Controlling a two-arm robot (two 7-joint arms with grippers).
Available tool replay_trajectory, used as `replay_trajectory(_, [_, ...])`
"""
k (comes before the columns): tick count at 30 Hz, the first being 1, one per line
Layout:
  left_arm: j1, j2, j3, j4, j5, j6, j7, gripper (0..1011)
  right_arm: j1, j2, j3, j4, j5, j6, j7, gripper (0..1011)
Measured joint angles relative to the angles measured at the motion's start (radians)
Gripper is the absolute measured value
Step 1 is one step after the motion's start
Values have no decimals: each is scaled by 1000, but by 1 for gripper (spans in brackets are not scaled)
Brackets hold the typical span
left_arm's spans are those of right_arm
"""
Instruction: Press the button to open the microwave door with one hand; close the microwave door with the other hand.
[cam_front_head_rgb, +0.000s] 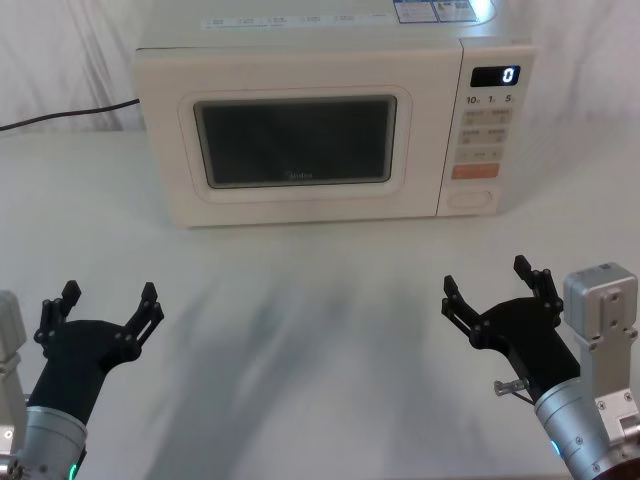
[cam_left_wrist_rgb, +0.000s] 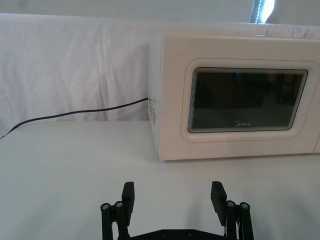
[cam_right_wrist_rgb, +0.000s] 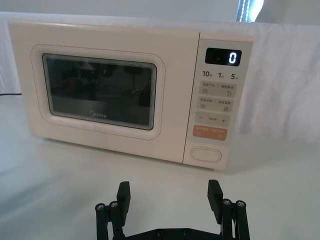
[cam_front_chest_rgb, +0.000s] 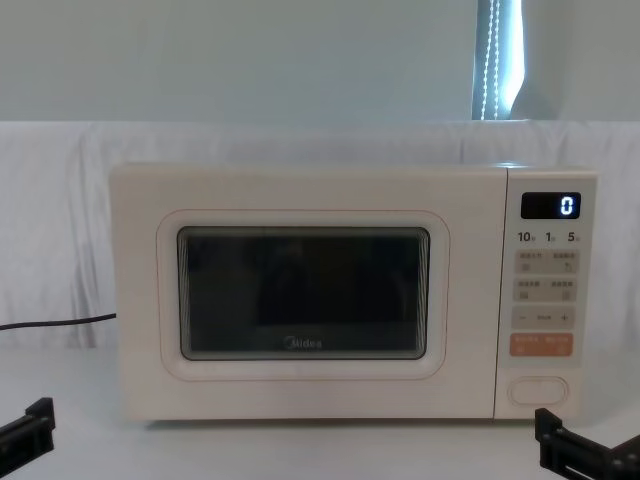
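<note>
- My left gripper (cam_front_head_rgb: 105, 305) hovers over the near left of the table (cam_front_head_rgb: 320, 300), jaws spread wide, gripping nothing.
- Black power cord (cam_left_wrist_rgb: 75, 114) trails off the microwave's left side.
- Microwave door (cam_front_head_rgb: 295, 140) sits shut, far centre.
- Button (cam_front_head_rgb: 472, 199) lies at the bottom of the control panel, right of the door.
- My right gripper (cam_front_head_rgb: 495, 290) hovers near right, jaws wide apart, empty.

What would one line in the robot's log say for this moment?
door: microwave door shut | button unpressed | left gripper open, near table edge | right gripper open, short of panel
</note>
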Motion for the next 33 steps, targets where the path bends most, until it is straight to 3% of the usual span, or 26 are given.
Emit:
replay_trajectory(6, [0,0,0,0,0,0,0,1001,0,0,0,0,0,0,0,994])
replay_trajectory(12, [0,0,0,0,0,0,0,1001,0,0,0,0,0,0,0,867])
replay_trajectory(15, [0,0,0,0,0,0,0,1001,0,0,0,0,0,0,0,759])
replay_trajectory(17, [0,0,0,0,0,0,0,1001,0,0,0,0,0,0,0,747])
replay_trajectory(25, [0,0,0,0,0,0,0,1001,0,0,0,0,0,0,0,444])
replay_trajectory(29, [0,0,0,0,0,0,0,1001,0,0,0,0,0,0,0,367])
replay_trajectory(33, [0,0,0,0,0,0,0,1001,0,0,0,0,0,0,0,217])
